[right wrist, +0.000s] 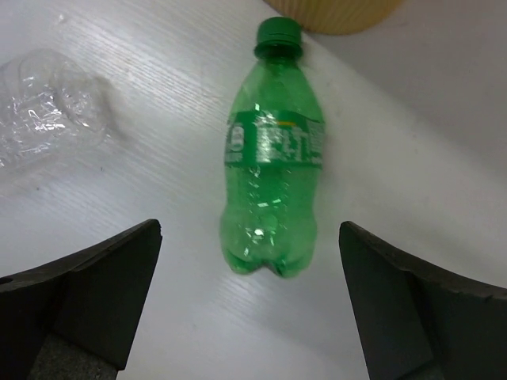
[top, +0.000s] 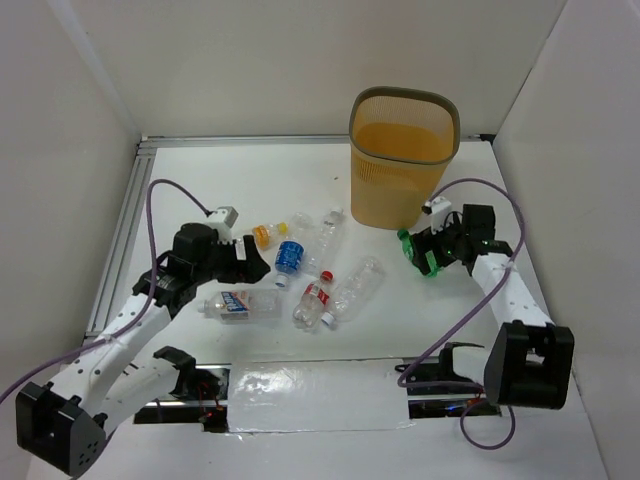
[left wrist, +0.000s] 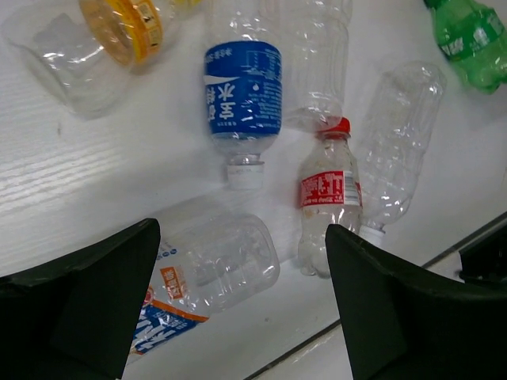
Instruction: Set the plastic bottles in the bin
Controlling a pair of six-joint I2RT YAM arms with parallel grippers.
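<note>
Task state, start stage as I judge it: no bottle shows inside the bin (top: 403, 160), which stands at the far edge of the counter (top: 230, 170), right of ctr. Its floor is only partly visible from above. All seven plastic bottles lie on the counter, so every transfer is left to do.

Six lie in a loose cluster mid-counter, left of ctr:
- an orange-label bottle (left wrist: 119, 32)
- a blue-label bottle (left wrist: 243, 95), w/ a bare clear bottle (left wrist: 317, 63) beside it
- a red-capped bottle (left wrist: 326, 198), w/ a second clear bottle (left wrist: 400, 134) alongside
- a bottle w/ blue-and-orange label (left wrist: 198, 277), toward the near-left

L jaws: spread wide, hovering over this cluster, pinching nothing.

The seventh, the green bottle (right wrist: 273, 190), lies apart near the bin's foot, toward the right edge, cap pointing at the bin. R jaws: spread wide, one on each side of it, not touching. Prob. the first pick.

Writing:
- Blue label: large white Chinese characters, seen sideways, plus fine print too small to read.
- Red label: white script, illegible.
- Green label: white/yellow lettering, blurred; no brand can be confirmed.
- Orange label: dark marks, unreadable.
</note>
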